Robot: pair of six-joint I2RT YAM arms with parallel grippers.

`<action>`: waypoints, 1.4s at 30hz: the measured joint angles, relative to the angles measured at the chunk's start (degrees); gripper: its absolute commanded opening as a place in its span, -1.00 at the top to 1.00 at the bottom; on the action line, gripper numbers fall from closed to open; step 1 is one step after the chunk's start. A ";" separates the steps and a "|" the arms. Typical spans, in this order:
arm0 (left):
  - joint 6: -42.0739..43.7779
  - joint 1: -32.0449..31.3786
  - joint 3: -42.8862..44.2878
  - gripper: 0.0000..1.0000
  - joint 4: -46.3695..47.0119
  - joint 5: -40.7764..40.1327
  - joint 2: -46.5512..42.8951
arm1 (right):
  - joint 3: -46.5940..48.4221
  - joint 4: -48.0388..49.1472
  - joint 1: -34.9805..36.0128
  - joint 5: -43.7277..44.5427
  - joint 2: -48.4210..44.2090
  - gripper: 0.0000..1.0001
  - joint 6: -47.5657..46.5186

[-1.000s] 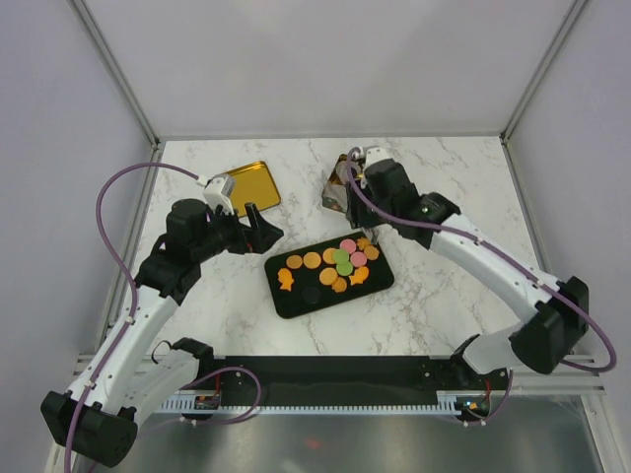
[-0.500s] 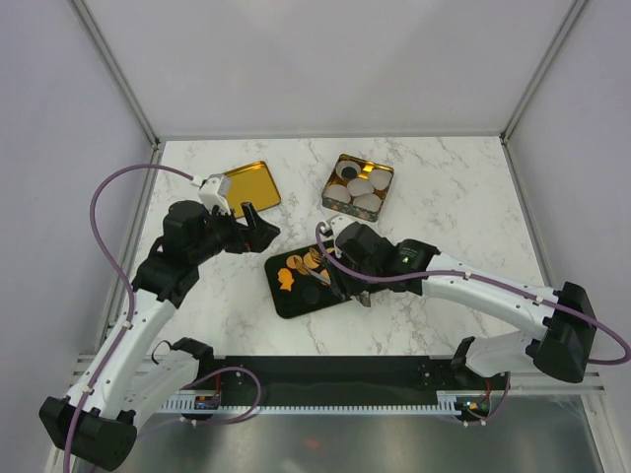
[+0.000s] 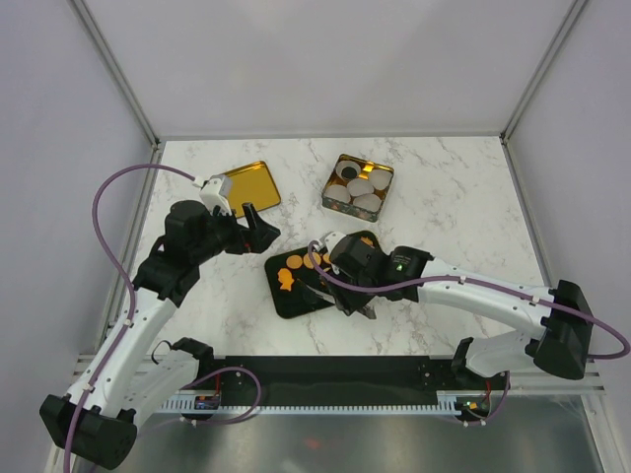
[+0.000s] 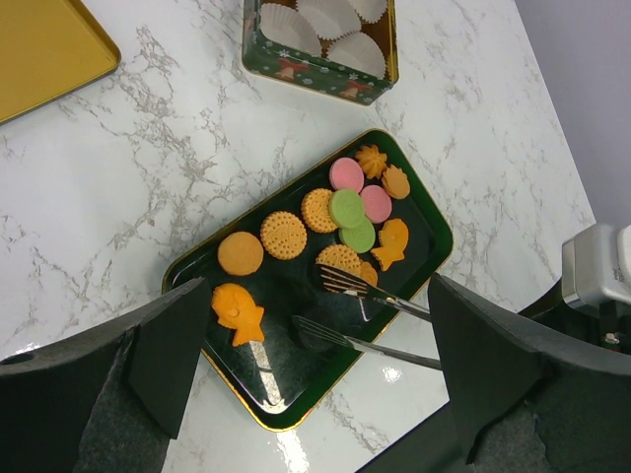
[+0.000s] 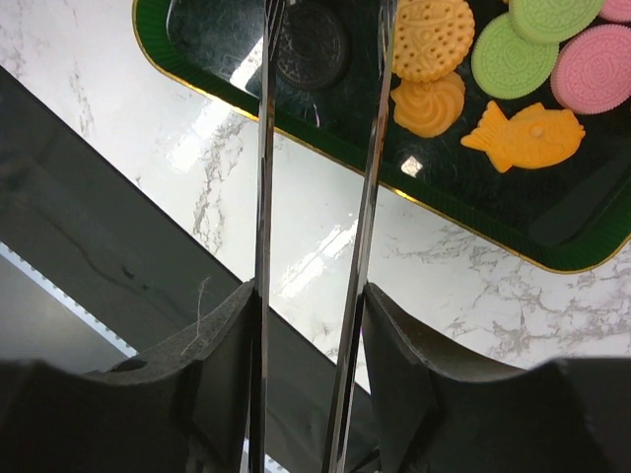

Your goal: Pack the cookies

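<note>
Several embossed round cookies (image 4: 283, 234), glossy tray (image 4: 279, 379)

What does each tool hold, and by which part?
Right tool: metal tongs, by their arms' rear ends, tips straddling a dark cookie. Left tool: nothing.

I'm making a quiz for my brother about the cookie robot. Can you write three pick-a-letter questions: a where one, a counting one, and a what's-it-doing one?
1. Where are the tips of the metal tongs? A inside the green tin; B over the dark green tray; C over the gold lid.
2. How many pink cookies? A two; B one; C five.
3. The tongs are: A squeezing a cookie; B dropped, lying loose; C open, holding nothing.
1B: they hang over the tray, away from tin and lid. 2A: two pink rounds show. 3C: in the right gripper, the tips stand apart, nothing between.
</note>
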 measured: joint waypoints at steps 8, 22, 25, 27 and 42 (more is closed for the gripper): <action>0.02 0.00 0.00 -0.97 0.00 0.02 0.17 | 0.26 -1.88 1.05 0.26 1.05 -0.07 -0.61; 0.00 -0.02 0.00 -0.97 -0.07 0.04 0.37 | 2.21 -2.86 2.38 0.46 1.75 -0.07 -0.63; 0.02 0.00 0.00 -0.97 -0.09 0.04 0.46 | 2.21 -3.23 2.71 0.46 1.79 -0.07 -0.63; 0.02 0.00 0.00 -0.97 -0.15 0.04 0.46 | 2.21 -3.50 2.80 0.46 1.86 -0.07 -0.63; 0.02 -0.02 0.00 -0.97 -0.17 0.07 0.46 | 2.21 -4.13 3.67 1.14 3.23 0.18 -0.70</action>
